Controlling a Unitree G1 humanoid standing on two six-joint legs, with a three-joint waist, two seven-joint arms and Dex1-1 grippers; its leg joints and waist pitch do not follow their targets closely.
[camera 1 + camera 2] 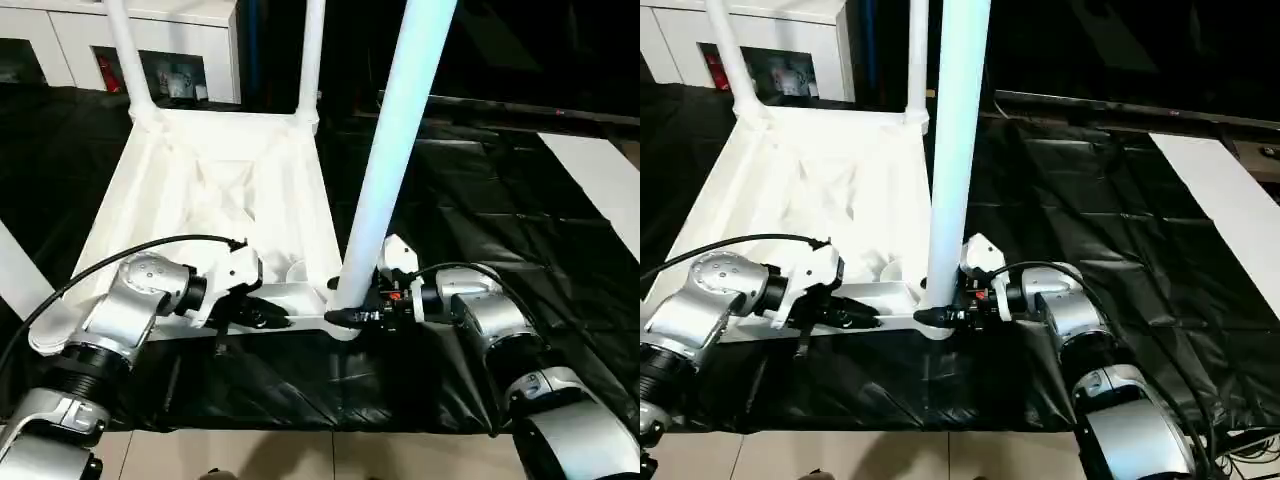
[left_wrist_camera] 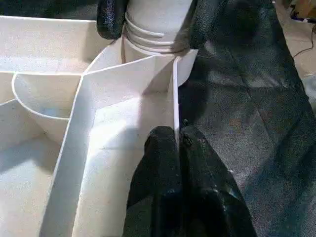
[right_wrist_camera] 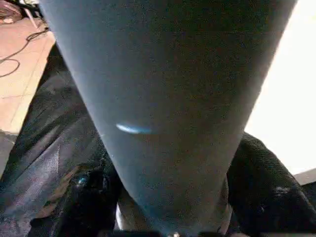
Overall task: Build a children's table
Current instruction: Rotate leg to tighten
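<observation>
The right pincer (image 1: 352,316) clamps the upright leg (image 1: 392,150) at its corner socket; the left pincer (image 2: 177,148) pinches the top's (image 1: 220,180) rim just beside. Keep the leg plumb, twist steadily, brace the rim.

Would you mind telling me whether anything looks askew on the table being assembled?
Yes: the near leg held by the right hand leans right, while the two far legs stand nearly straight in the upturned top.
</observation>
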